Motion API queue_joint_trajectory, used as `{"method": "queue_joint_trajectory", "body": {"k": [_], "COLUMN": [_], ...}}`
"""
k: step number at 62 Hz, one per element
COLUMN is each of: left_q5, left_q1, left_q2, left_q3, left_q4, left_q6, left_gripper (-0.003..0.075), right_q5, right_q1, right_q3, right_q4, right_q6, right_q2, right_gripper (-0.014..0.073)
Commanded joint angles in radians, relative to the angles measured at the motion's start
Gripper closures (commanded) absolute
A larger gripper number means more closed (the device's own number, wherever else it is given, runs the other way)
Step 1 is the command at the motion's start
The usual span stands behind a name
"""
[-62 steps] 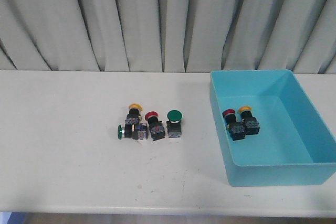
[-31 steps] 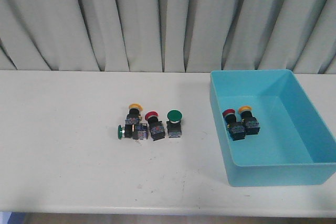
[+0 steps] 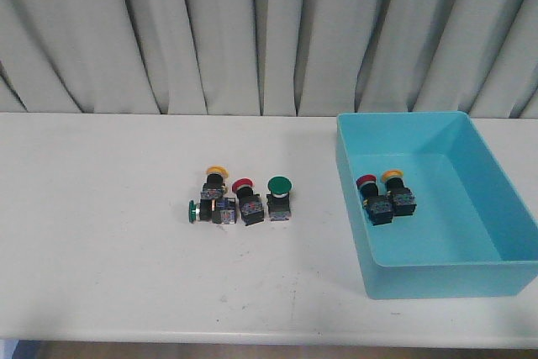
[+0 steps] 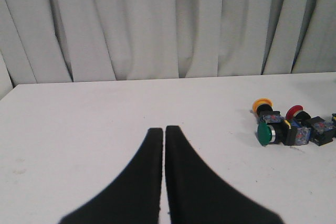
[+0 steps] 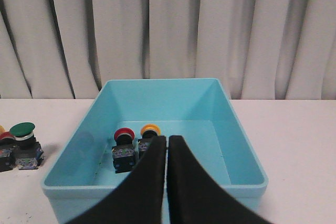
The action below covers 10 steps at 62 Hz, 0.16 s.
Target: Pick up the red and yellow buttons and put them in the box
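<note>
Two switches are already in the box: a red button and a yellow button, side by side near its left wall. Four more are left on the table, in a cluster well apart from the box to its left: a yellow one at the back left and a red one just beside it, with a green-capped switch to the right and another green one lying on its side at the front left. The left gripper is seen closed with its fingers pressed together and nothing between them; the right gripper is likewise closed and empty. From the left wrist view the cluster lies ahead and off to the right of the fingers; from the right wrist view the box is directly ahead and only the cluster's right edge is caught. The left arm is judged the nearer one for the next pick. The red switch's body runs toward the robot from its cap. Neither arm appears in the front view, so their height over the table cannot be told; only the wrist views give the fingers.
</note>
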Motion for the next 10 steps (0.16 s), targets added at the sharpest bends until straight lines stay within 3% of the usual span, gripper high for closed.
{"method": "queue_joint_trajectory", "body": {"k": [1,10], "left_q5": [-0.074,-0.074], "left_q1": [-0.001,-0.001], "left_q2": [-0.025,-0.025], "left_q3": [0.032,0.032], "left_q4": [-0.007,-0.007], "left_q6": [-0.003,-0.003], "left_gripper": [0.0727,0.0727], "right_q5": [-0.079,-0.079], "right_q1": [-0.004,-0.004], "right_q3": [0.003,0.003], "right_q4": [-0.010,-0.010], "right_q6": [-0.005,-0.005], "right_q2": [-0.012,-0.012], "right_gripper": [0.0596,0.0596]}}
